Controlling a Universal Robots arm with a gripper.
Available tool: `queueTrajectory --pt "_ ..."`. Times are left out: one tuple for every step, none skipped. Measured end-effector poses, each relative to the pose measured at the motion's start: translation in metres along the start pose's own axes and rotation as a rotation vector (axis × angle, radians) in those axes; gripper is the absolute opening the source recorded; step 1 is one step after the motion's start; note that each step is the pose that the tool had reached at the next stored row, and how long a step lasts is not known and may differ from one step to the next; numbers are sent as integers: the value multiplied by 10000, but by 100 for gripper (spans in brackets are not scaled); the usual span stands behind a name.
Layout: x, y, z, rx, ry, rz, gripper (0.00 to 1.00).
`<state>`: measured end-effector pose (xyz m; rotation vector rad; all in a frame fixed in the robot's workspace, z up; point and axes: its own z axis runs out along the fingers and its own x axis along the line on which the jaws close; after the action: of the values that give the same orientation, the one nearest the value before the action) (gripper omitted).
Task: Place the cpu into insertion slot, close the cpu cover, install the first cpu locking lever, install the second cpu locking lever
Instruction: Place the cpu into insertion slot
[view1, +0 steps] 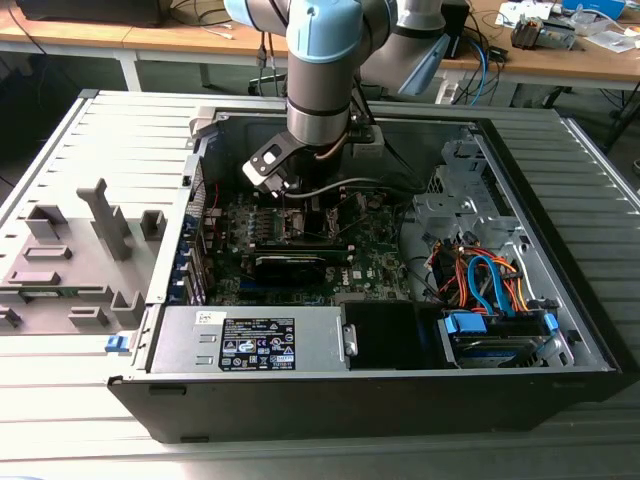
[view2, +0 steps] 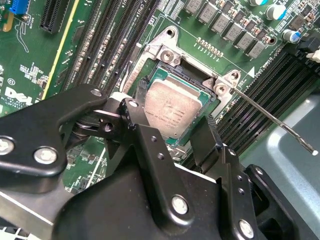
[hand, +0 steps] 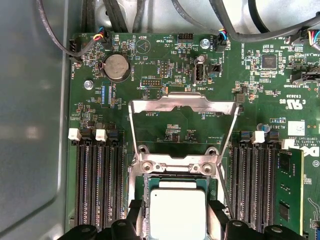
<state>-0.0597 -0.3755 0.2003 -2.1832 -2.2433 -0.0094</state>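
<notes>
The cpu (view2: 175, 111), a silver square on a green base, lies level in the insertion slot (view2: 165, 52) on the green motherboard. My gripper (view2: 172, 120) is shut on the cpu, one black finger (view2: 134, 109) at each of two opposite edges. In the first wrist view the cpu (hand: 177, 212) sits inside the slot's silver rim (hand: 175, 166), with my gripper (hand: 176, 227) straddling it. The cpu cover (hand: 182, 103), a silver frame, is swung back and stands up at an angle. One thin wire locking lever (view2: 272, 122) sticks out free beside the slot. In the exterior view my gripper (view1: 300, 205) reaches down into the open computer case (view1: 560, 300).
Black memory slots (hand: 97, 185) flank the socket on both sides. A long black card (view1: 290, 265) lies across the board nearer the exterior camera. Power supply (view1: 250, 340), drive bay with orange and blue cables (view1: 490, 285), and the case walls hem in the board. A grey fixture (view1: 70, 260) stands outside the case.
</notes>
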Motion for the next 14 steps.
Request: queueTrajectory --pt "3 1 1 -2 3 -1 62" --pt "7 1 1 -1 2 0 62" --pt "10 1 0 0 0 -1 62" --pt "15 1 1 -1 3 0 62" --pt "16 0 1 1 6 0 62" --pt "16 0 2 0 6 1 62" --pt "17 0 2 0 8 1 62" --pt "17 0 2 0 7 1 62" --pt "17 0 0 0 6 1 62" --pt "17 0 -20 -2 8 2 62" --pt "17 0 -37 -2 7 1 62" --pt "18 0 -50 -3 7 1 62" --pt "18 1 -60 -3 8 1 62" --pt "18 0 -63 -4 10 1 62"
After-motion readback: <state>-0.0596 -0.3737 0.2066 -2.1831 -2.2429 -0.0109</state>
